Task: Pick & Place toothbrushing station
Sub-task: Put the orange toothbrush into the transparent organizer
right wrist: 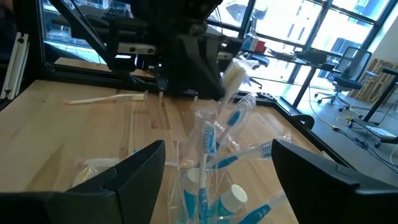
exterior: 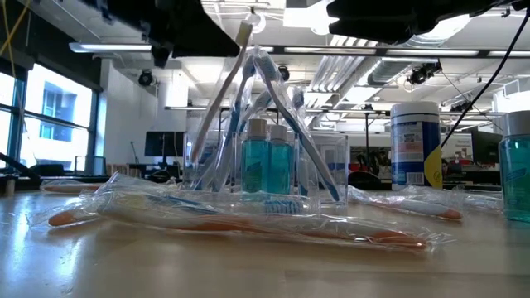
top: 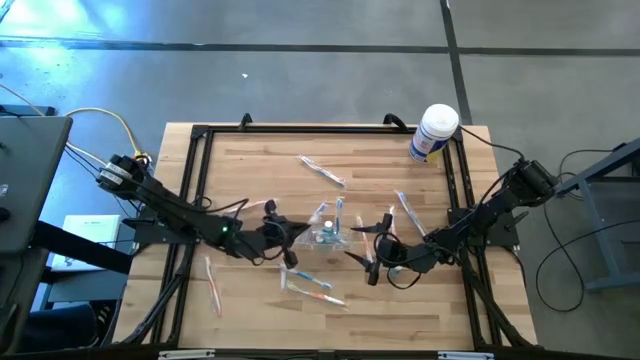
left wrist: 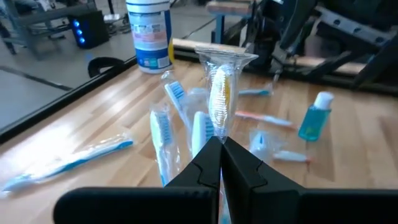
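Observation:
The toothbrushing station [top: 328,237], a clear plastic holder, stands at the table's middle. It holds blue toothbrushes and two teal bottles [exterior: 267,164], and it also shows in the right wrist view [right wrist: 208,180]. My left gripper [top: 287,237] is just left of the station, shut on a wrapped toothbrush with yellowish bristles [left wrist: 219,96]. My right gripper [top: 373,256] is open just right of the station. Its fingers [right wrist: 134,174] frame the station in its wrist view and touch nothing. My left gripper pinches the wrapped toothbrush between its two fingertips, just below the bristle head [left wrist: 217,134]. The head and the wrapper's flared end [left wrist: 225,57] stick out beyond the fingertips, over the station. The fingers hide the handle in the wrist view, so I cannot tell where its other end rests.
A white canister with a blue label [top: 435,132] stands at the far right corner. A loose teal bottle [left wrist: 314,118] and several wrapped toothbrushes [top: 320,170] [top: 212,285] [top: 310,290] lie around the station. Black frame rails [top: 195,180] run along the table's sides.

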You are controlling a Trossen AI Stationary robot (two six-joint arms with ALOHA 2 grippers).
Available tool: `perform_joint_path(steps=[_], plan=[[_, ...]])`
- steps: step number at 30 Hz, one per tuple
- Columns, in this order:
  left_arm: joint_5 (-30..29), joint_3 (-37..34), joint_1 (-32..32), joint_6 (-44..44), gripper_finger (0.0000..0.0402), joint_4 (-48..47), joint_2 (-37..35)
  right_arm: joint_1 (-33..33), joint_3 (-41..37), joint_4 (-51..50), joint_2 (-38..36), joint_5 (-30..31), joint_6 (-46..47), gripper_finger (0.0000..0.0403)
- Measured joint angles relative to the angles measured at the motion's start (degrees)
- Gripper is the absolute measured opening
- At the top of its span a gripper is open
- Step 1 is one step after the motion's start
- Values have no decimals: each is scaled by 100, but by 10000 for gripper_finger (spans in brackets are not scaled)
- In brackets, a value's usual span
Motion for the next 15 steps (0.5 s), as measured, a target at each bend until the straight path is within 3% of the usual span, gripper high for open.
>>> perform_joint_path(steps=[7,15], plan=[[302,-976,-6,201,2,2002,-7,0,0,1,0,-1,2,286],[405,-1468,30,61,2,2532,-4,-85,0,0,0,0,2,286]])
